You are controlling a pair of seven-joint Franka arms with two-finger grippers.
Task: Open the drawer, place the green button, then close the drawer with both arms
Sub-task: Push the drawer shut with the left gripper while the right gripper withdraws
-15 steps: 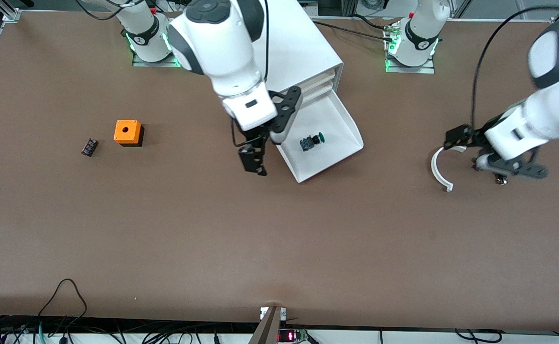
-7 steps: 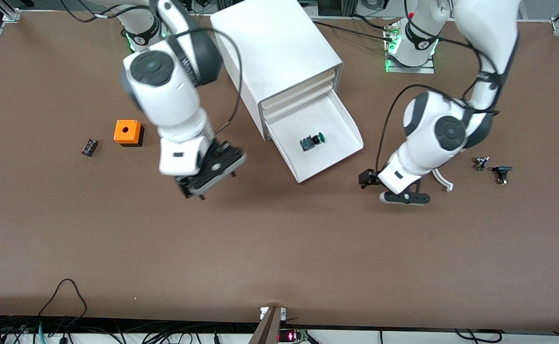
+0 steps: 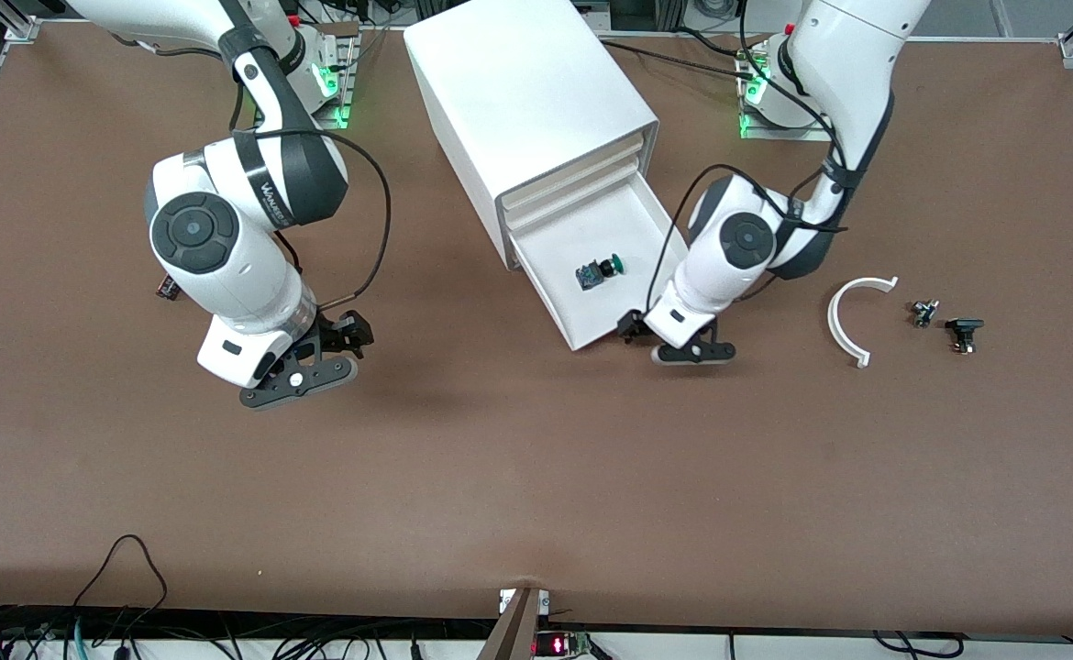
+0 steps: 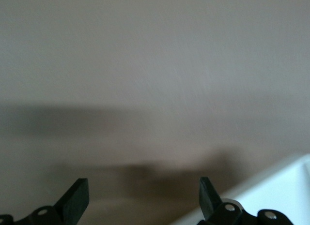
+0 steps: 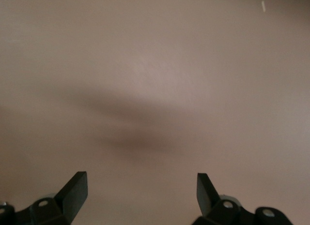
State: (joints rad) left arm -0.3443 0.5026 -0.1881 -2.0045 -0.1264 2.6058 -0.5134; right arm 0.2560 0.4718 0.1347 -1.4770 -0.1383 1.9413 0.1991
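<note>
The bottom drawer (image 3: pixel 656 215) of the white cabinet (image 3: pixel 536 101) stands pulled out. The green-capped button (image 3: pixel 599 271) lies in it on its side. My left gripper (image 3: pixel 663 339) is low beside the drawer's front corner at the left arm's end, open and empty. In the left wrist view the gripper (image 4: pixel 143 198) is open over bare table, with the drawer's white corner (image 4: pixel 286 191) beside one finger. My right gripper (image 3: pixel 321 356) hangs over bare table off the drawer's other end, toward the right arm's end. The right wrist view shows it (image 5: pixel 140 193) open and empty.
A white curved piece (image 3: pixel 853 316) and two small dark parts (image 3: pixel 922 313) (image 3: pixel 963 332) lie toward the left arm's end. A small black part (image 3: pixel 163 290) shows beside the right arm's elbow. The orange cube is hidden by that arm.
The right arm swung away from the drawer toward its own end. The left arm swung from the small parts to the drawer's front corner. The button stayed in the drawer.
</note>
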